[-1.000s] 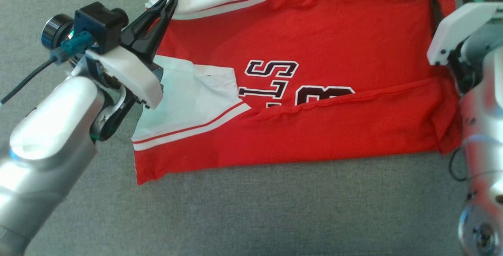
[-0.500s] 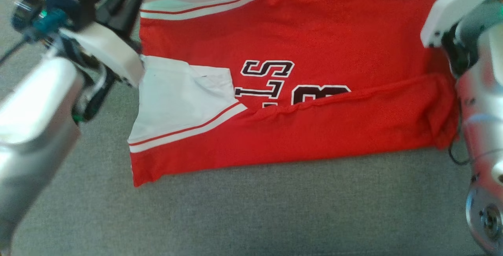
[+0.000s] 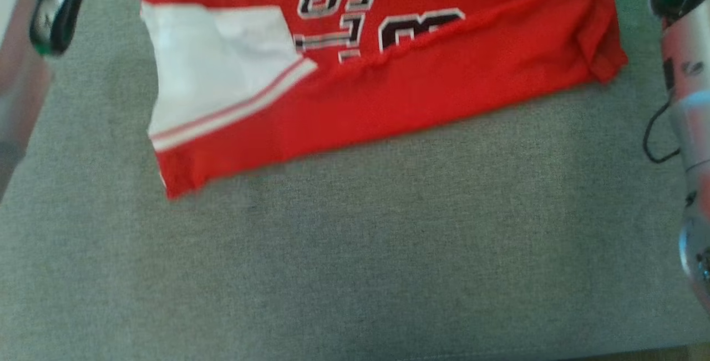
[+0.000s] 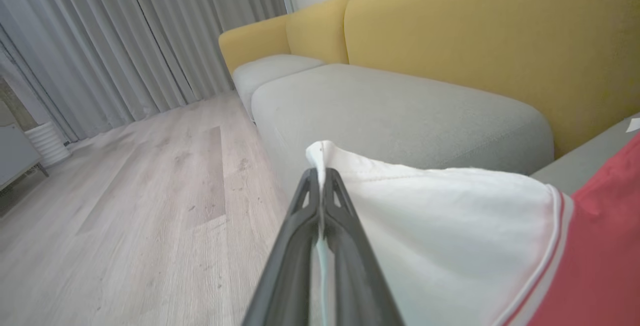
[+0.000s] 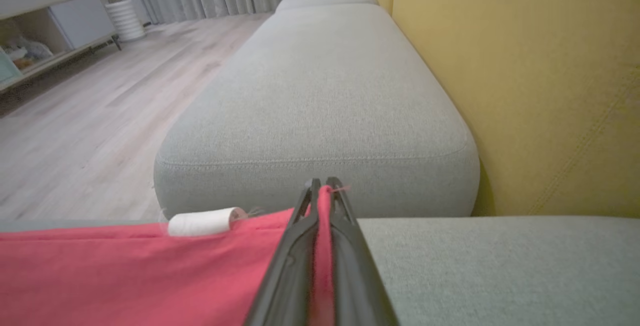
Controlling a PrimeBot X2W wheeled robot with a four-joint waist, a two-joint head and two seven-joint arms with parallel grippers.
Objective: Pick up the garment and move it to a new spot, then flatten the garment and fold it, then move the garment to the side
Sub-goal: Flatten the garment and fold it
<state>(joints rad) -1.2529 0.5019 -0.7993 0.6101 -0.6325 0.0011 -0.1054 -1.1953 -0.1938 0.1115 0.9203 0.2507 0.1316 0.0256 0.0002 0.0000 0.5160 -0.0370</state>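
your left gripper (image 4: 320, 175) is pinched on the white sleeve (image 4: 430, 226) of the jersey (image 3: 432, 89), your right gripper (image 5: 322, 185) on its red hem. the cloth spans between them over the grey sofa seat (image 3: 355, 261). it looks light and limp, so grip edges.

Head view blurry; garment (image 3: 444, 84) cut off at top edge.
Lettering's lower part hidden under folded red flap (image 3: 471, 67), can't read it. Left forearm (image 3: 16, 72) & right forearm (image 3: 685, 89) run off frame edges. Rt wrist view: white roll (image 5: 202, 222) at hem, can't tell what; shelf clutter (image 5: 22, 53) too small to ID.
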